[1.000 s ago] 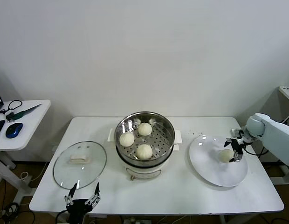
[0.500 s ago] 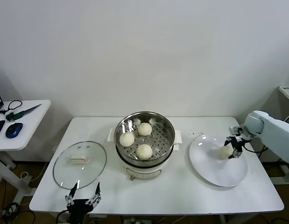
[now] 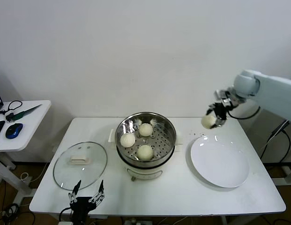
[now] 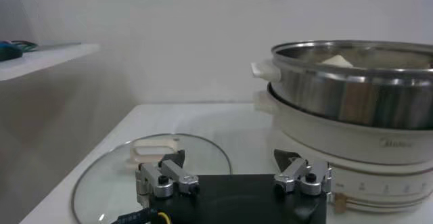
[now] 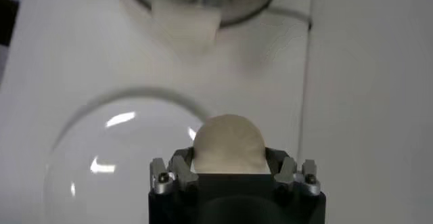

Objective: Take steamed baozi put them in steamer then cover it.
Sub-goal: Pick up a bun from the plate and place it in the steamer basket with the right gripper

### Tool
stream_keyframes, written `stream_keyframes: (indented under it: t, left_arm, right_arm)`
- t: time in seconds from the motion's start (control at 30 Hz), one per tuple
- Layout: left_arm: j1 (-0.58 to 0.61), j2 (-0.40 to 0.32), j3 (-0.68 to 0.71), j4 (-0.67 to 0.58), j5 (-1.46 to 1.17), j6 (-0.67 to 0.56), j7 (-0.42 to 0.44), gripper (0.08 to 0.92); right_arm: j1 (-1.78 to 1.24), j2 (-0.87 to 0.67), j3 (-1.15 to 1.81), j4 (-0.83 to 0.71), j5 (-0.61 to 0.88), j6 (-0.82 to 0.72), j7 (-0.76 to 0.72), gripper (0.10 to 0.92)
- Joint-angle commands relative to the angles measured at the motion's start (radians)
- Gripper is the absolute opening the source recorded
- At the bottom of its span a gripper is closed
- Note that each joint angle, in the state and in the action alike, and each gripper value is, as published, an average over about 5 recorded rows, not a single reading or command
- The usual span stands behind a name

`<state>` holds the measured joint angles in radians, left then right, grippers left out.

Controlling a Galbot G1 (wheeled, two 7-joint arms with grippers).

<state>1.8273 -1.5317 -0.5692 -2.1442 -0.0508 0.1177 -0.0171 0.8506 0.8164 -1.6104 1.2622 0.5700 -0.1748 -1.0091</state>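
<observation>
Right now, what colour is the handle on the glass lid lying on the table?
White, on the clear glass lid; the head view shows it best.

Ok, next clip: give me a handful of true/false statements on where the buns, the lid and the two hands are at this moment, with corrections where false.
1. Three baozi lie in the steamer. True.
2. The right hand holds a fourth baozi in the air, above the table beyond the plate. True.
3. The white plate has one bun left on it. False: nothing lies on the plate.
4. The glass cover sits on the steamer. False: it lies flat on the table on the steamer's left.
5. The left hand grips the cover's handle. False: it waits open at the table's near edge, just short of the cover.
</observation>
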Motion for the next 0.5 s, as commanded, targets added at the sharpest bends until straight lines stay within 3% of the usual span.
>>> stream_keyframes:
  t: [0.03,0.5]
  left_arm:
    - [0.0,0.001,0.004,-0.011,0.0,0.004,0.001,0.823]
    - [0.017,0.015,-0.014,-0.026,-0.03,0.004,-0.001,0.823]
  right_arm:
    - [0.271,0.18,-0.132,0.317,0.37,-0.198,0.122,0.704]
    - [-0.126,0.348,-0.035,0.069,0.209,-0.251,0.202,0.704]
